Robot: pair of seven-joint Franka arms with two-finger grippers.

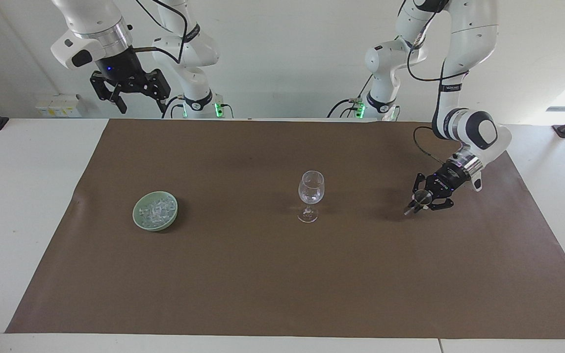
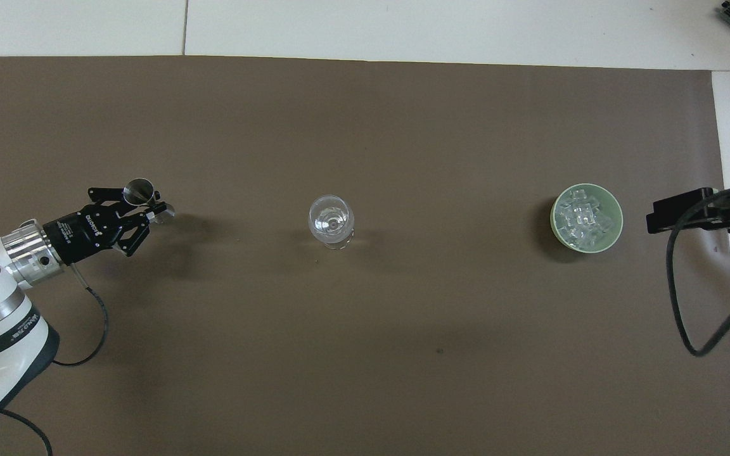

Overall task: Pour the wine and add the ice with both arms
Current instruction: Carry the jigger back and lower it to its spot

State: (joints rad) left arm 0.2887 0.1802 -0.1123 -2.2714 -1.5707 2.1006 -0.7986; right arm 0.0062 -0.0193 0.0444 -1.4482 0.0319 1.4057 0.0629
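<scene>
The white tabletop (image 1: pixel 27 196) is covered w/ a big brown mat (image 1: pixel 282 274), which takes almost the whole surface.

Two white arms stand at the robots' end. The left arm (image 1: pixel 469 73) bends down low over the mat, toward its own end of the tabletop. The left claw (image 1: pixel 422 202) is closed tight on a small metal jigger (image 2: pixel 140 191), a double-cone measuring cup; the cup is tilted and hangs just over the mat, its shadow off to one side, toward the wine glass. The right arm (image 1: pixel 91 29) waits up high over the edge of the tabletop at its own end. The right claw (image 1: pixel 130 90) has its fingers wide apart and holds nothing.

A pale green bowl (image 1: pixel 138 219) sits on the mat toward the right arm's end. The ice (image 2: pixel 583 215) is in this bowl, a heap of small clear pieces.

A wine glass (image 1: pixel 310 195) stands upright approx. in the middle of the mat, between bowl and jigger, well apart from both. It looks clear; I cannot tell if any liquid is inside.
</scene>
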